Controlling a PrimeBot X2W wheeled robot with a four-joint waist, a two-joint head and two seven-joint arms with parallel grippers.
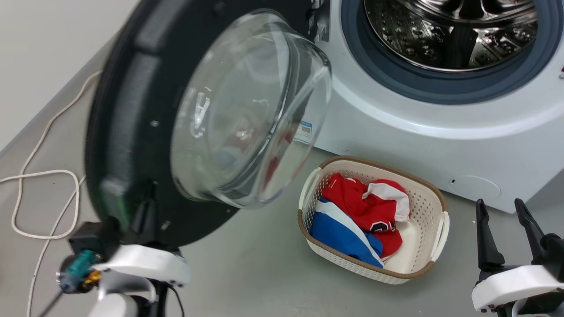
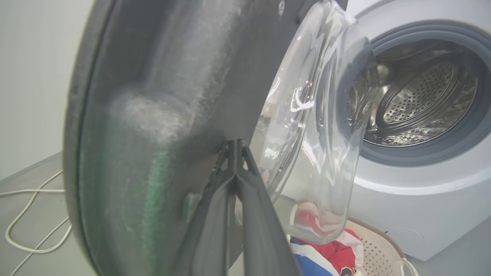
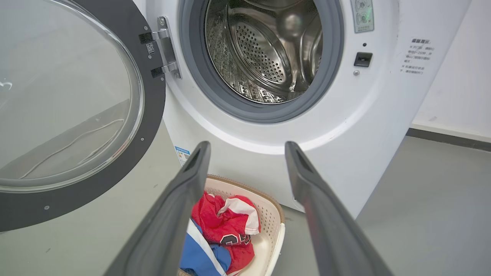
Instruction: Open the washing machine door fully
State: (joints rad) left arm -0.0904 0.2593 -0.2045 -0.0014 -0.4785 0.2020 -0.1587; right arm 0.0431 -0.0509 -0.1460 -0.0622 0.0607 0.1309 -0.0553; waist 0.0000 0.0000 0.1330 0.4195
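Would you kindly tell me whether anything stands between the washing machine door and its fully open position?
Nothing visible does. The left gripper, shut, rests against the inner face of the washing machine door. Beyond it a white cable lies on the floor; the laundry basket stands on the drum side.

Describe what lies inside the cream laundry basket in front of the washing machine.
Inside the basket lie a crumpled red garment with white trim and a blue garment with a white stripe. Some bare basket floor shows; anything under the clothes is covered.
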